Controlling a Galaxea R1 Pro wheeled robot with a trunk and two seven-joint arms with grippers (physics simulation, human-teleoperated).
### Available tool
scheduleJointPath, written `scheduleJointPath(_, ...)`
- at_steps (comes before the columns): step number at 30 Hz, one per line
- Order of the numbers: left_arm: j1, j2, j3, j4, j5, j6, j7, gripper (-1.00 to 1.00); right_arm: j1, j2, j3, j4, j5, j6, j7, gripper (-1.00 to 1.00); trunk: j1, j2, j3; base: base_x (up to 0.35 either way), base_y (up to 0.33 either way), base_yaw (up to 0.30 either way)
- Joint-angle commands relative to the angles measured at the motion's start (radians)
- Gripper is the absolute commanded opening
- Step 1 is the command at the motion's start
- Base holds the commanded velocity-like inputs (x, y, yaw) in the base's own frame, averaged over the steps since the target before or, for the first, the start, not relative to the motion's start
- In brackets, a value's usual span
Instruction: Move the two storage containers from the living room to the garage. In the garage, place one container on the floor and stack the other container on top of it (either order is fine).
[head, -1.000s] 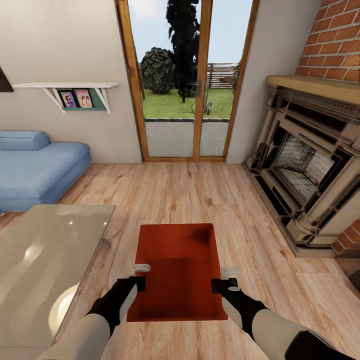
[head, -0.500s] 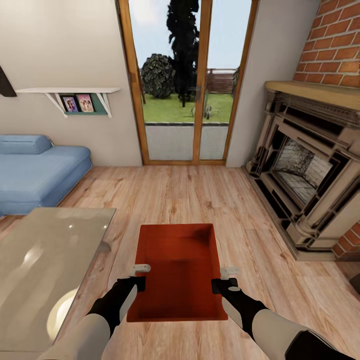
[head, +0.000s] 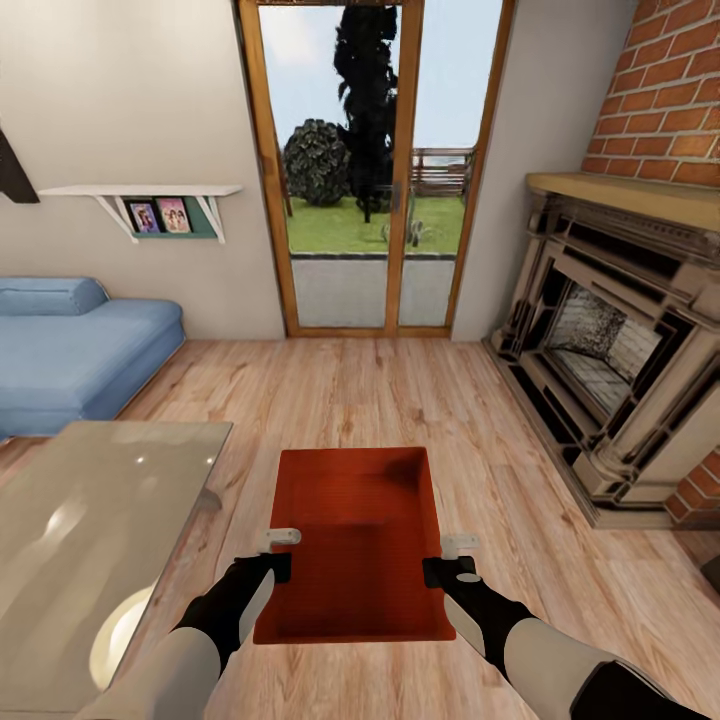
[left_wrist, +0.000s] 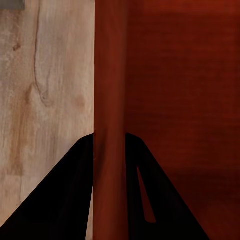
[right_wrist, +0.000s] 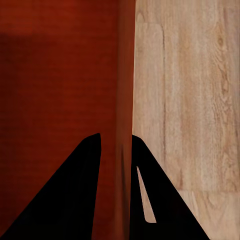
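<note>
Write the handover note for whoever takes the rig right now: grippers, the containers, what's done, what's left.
Left gripper: shut on the left wall of the storage container.
Right gripper: shut on its right wall.
The container is held level between both arms, above the wood floor of the living room, facing the glass doors, fireplace on the right.
Done: one container picked up.
Left: carry it to the garage, set it down, fetch the second container and stack it.

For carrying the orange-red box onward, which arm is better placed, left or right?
Neither alone: the left gripper and right gripper each clamp one side wall of the storage container, so both should carry together.
</note>
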Motion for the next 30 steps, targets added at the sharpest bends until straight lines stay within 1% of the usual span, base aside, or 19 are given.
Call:
scheduleJointPath(1,0.0,0.008,-0.001,0.033,-0.014,0.009,0.009,-1.0,-0.002,-0.021,-0.035,-0.003,0.015,-0.003,-0.019,-1.0,0.0,-0.002,0.0,0.0,0.0,0.0)
scheduleJointPath(30,0.0,0.008,-0.001,0.033,-0.014,0.009,0.009,-1.0,-0.002,-0.021,-0.035,-0.003,0.015,-0.003,-0.019,-1.0,0.0,-0.002,0.044,0.0,0.0,0.0)
